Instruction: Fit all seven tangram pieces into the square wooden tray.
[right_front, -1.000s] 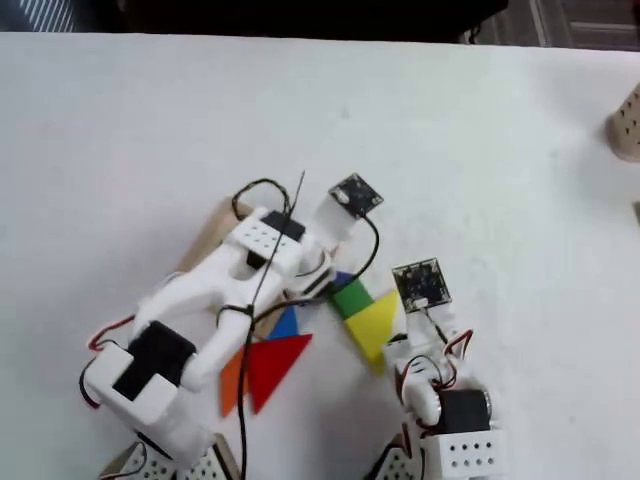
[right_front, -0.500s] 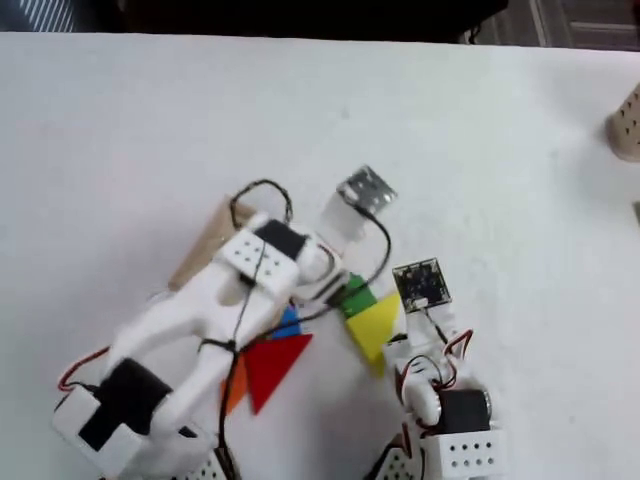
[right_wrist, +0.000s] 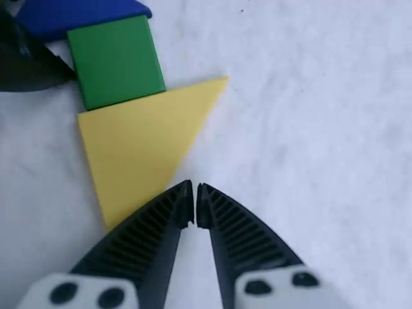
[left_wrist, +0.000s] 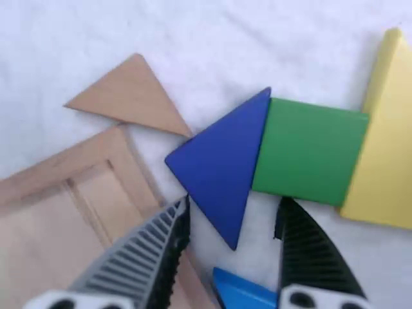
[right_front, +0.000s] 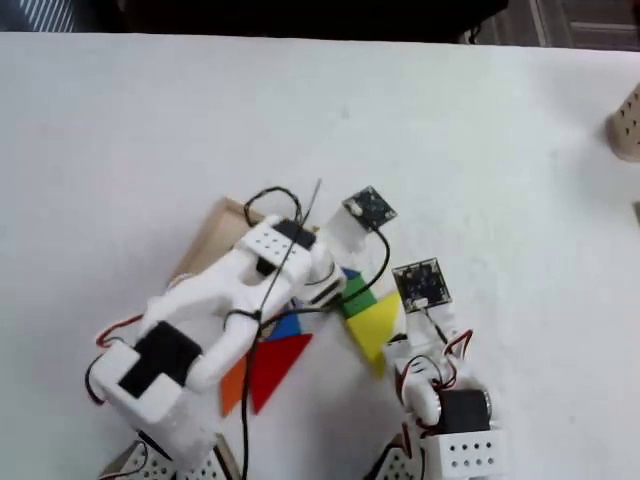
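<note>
Beside the wooden tray point(left_wrist: 138, 177) corner on the bench, the left gripper point(left_wrist: 233, 212) holds its fingers open astride the dark blue triangle point(left_wrist: 219, 174) — lined up, I judge, to lift it in. It touches the green square point(left_wrist: 309, 158), which abuts the yellow triangle point(right_wrist: 138, 141) — there the right gripper point(right_wrist: 193, 193) sits with fingers closed, seemingly touching its edge.

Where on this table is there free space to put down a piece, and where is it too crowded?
Bare table runs along the whole far side, beyond the tray and both arms, and on the right between the yellow triangle and the perforated block. It is crowded between the arms, around the green square and red triangle.
</note>
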Tool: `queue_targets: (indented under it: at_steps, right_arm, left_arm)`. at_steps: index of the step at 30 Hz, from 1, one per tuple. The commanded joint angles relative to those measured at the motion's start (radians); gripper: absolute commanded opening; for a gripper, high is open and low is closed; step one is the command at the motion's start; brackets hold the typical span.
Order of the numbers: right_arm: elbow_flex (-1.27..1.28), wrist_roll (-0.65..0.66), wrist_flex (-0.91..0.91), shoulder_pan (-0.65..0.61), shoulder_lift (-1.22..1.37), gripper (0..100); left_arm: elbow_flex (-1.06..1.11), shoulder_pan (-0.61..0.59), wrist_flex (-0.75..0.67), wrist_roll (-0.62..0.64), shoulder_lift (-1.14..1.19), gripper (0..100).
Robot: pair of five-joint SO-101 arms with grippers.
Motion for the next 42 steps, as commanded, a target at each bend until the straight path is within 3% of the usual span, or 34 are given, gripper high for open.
queue_targets:
  at_steps: [1, 15, 37, 42]
  right_arm:
    - [0.009, 0.009, 0.004, -0.008, -0.012, 1.8]
    - [0.009, 0.009, 0.004, -0.008, -0.012, 1.8]
    - [0.009, 0.009, 0.004, -0.008, -0.012, 1.8]
    - [0.009, 0.009, 0.004, -0.008, -0.012, 1.8]
  left_arm:
    - [-0.153, -0.021, 0.061, -0.009, 0.068, 23]
    - [-0.457, -0.028, 0.107, -0.002, 0.282, 23]
    - [-0.468, -0.062, 0.058, 0.0, 0.288, 22]
    - [-0.468, -0.133, -0.038, 0.206, 0.288, 22]
